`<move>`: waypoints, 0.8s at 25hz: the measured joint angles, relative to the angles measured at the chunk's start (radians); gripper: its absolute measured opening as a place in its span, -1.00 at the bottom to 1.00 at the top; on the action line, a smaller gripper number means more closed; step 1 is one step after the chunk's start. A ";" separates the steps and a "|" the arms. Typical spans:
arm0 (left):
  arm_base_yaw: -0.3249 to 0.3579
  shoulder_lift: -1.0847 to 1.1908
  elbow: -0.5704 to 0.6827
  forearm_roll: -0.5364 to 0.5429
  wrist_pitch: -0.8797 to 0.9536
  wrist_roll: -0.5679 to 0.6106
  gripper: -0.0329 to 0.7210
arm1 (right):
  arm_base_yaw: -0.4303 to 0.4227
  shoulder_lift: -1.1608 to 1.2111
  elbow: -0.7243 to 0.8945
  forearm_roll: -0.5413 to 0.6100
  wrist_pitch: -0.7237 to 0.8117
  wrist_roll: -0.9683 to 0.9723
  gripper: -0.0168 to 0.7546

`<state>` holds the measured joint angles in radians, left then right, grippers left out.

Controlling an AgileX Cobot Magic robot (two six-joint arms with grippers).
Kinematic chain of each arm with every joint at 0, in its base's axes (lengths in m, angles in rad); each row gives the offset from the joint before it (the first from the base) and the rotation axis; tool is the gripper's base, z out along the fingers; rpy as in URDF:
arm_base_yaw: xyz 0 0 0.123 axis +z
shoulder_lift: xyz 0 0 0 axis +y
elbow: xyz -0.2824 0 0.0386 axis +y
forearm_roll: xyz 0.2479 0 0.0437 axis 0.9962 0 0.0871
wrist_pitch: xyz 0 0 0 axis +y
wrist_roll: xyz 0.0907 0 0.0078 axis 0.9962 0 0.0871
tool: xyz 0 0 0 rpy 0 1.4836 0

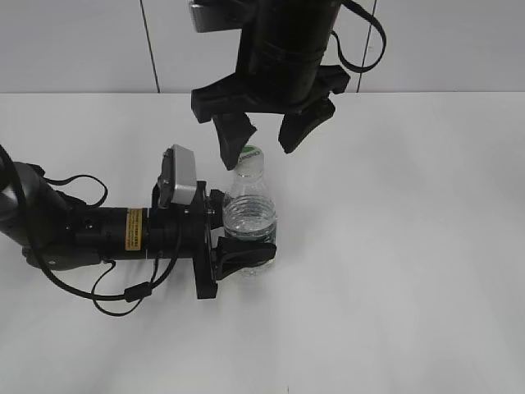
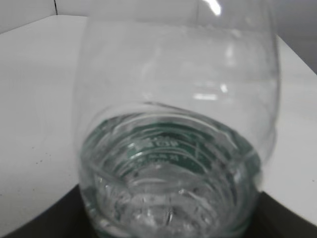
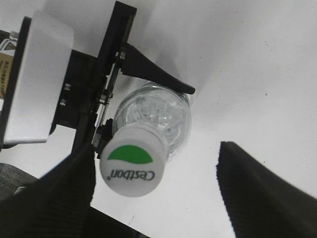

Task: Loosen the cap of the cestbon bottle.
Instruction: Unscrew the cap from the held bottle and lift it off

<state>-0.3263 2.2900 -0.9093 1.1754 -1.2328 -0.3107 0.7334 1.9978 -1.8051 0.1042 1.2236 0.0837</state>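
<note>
The clear cestbon bottle stands upright on the white table, part full of water. My left gripper is shut on its lower body from the left. The bottle fills the left wrist view, and the jaws are mostly hidden there. The white cap with a green patch sits on the neck. It shows from above in the right wrist view. My right gripper hangs open just above the cap. Its left finger is close beside the cap, and its right finger stands well apart.
The white table stretches around the bottle. A pale wall with panel seams rises behind it. The left arm's black body and cables lie across the table's left side.
</note>
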 joint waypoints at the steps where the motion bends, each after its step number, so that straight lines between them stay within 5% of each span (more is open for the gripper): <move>1: 0.000 0.000 0.000 0.000 0.000 0.000 0.19 | 0.000 0.000 0.000 -0.004 0.000 0.000 0.53; 6: 0.000 0.000 0.000 0.000 0.000 0.000 0.19 | 0.000 0.000 0.000 -0.009 0.000 -0.007 0.36; 20: 0.000 0.000 0.000 -0.001 0.000 0.000 0.19 | 0.000 0.002 0.000 0.013 0.000 -0.043 0.34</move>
<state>-0.3263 2.2900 -0.9093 1.1746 -1.2328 -0.3107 0.7334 1.9997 -1.8051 0.1173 1.2236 0.0404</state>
